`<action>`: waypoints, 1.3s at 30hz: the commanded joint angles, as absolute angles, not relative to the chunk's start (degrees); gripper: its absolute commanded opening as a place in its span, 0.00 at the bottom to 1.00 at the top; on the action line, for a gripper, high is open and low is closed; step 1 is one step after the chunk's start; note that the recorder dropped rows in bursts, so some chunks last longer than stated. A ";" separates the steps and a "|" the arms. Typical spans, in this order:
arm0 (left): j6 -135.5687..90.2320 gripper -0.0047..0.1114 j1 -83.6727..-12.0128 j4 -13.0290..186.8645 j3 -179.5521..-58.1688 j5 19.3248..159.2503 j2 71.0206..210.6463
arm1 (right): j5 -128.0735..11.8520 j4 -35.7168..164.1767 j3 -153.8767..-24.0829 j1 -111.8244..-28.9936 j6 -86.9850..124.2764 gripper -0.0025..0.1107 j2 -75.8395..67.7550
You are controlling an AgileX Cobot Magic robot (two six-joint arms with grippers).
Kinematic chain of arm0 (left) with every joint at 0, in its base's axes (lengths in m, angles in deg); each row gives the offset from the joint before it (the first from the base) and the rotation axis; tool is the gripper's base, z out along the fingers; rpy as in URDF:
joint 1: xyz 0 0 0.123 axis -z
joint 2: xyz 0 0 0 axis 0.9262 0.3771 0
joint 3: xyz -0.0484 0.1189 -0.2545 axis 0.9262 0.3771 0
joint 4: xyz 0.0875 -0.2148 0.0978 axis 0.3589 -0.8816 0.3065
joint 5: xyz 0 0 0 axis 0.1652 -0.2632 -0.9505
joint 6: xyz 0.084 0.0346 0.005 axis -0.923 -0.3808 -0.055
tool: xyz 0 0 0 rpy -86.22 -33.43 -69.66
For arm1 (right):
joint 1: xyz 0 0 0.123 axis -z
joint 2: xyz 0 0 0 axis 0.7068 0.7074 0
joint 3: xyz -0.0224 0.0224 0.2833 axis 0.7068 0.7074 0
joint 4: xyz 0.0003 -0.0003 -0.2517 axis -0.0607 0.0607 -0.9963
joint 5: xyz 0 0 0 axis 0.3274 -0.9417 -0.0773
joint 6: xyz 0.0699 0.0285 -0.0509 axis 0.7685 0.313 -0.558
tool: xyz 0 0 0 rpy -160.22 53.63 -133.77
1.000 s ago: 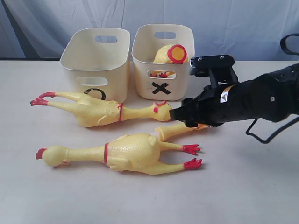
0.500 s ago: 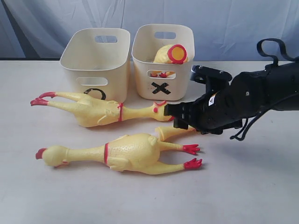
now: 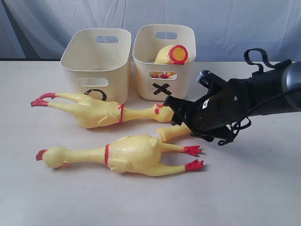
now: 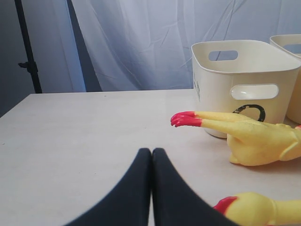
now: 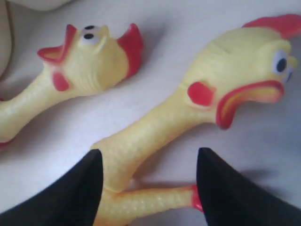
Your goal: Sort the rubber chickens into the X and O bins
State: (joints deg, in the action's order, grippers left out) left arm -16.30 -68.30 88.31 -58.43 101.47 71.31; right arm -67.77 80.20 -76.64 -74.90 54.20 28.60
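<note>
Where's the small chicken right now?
Exterior view, right of centre: the small rubber chicken lies on the table in front of the X bin, mostly under the right end effector, whose open jaws straddle its neck.

Count: four yellow rubber toy chickens [image 3: 127, 155], two cream plastic tubs [image 3: 94, 56].
One tub bears a black X, the other a black O.

My black left gripper [image 4: 151, 155] sits pinched together. I hold the black right gripper [image 5: 149, 157] spread wide, angled down.

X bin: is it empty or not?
Not empty. A chicken rises above the rim of the X bin.
</note>
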 commanded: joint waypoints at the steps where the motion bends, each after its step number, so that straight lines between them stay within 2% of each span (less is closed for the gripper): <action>1: -16.16 0.04 -68.33 88.53 -58.17 100.88 71.02 | -64.06 81.50 -76.94 -74.73 54.02 0.51 28.68; 39: -16.16 0.04 -68.33 88.53 -58.17 101.01 71.02 | -62.04 85.31 -77.20 -74.73 54.04 0.51 33.73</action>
